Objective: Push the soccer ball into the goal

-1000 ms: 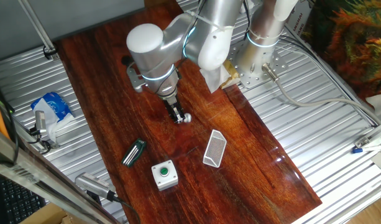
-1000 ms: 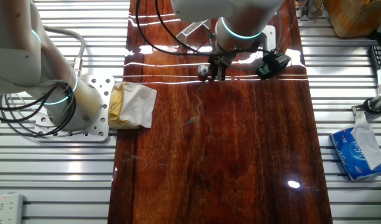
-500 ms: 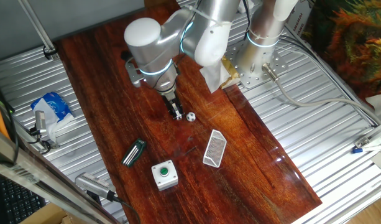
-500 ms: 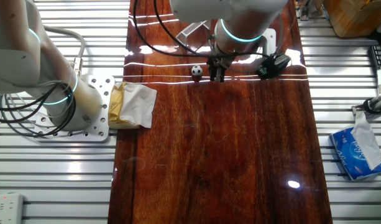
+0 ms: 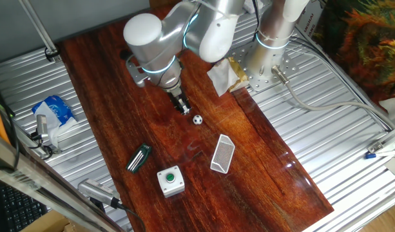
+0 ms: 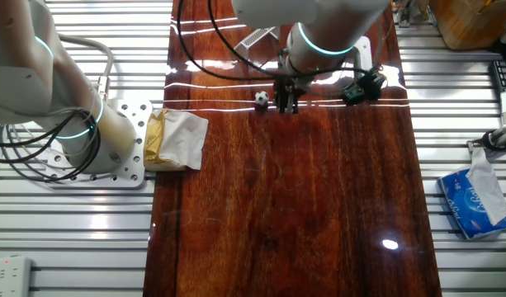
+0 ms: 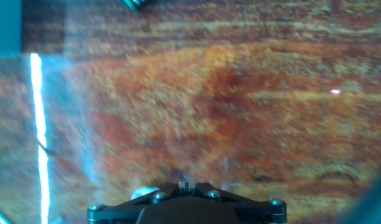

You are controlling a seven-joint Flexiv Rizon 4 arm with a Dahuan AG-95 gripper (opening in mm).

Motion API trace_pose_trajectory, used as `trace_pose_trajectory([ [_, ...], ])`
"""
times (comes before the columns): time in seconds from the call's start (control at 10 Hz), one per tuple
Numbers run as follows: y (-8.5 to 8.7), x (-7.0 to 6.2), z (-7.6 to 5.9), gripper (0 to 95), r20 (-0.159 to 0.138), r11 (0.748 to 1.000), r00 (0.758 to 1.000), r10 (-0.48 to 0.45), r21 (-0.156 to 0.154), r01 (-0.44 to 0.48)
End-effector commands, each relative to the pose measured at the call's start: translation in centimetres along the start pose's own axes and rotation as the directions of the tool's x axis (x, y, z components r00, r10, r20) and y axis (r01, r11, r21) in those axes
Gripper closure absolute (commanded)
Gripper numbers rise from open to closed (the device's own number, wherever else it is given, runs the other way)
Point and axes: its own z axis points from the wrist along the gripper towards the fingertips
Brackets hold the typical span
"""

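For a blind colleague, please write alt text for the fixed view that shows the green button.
A small soccer ball lies on a wooden table, apart from the gripper and short of the white mesh goal. A white box with green button sits nearer the camera.

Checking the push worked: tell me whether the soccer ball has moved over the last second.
Yes. The soccer ball rolled clear of the gripper, slightly nearer the goal.
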Motion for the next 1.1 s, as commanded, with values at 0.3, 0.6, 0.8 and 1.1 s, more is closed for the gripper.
trace_pose_trajectory([
  [0.3,-0.1,2.3,1.4,95.0,-0.002,1.000,1.000,0.003,0.011,-0.003],
  [0.6,0.0,3.1,2.1,95.0,0.000,1.000,1.000,0.010,0.009,-0.010],
  [0.8,0.0,3.3,2.7,95.0,0.005,1.000,1.000,0.017,0.000,-0.017],
  [1.1,0.2,3.2,3.3,95.0,0.026,0.999,0.999,0.034,-0.014,-0.033],
])
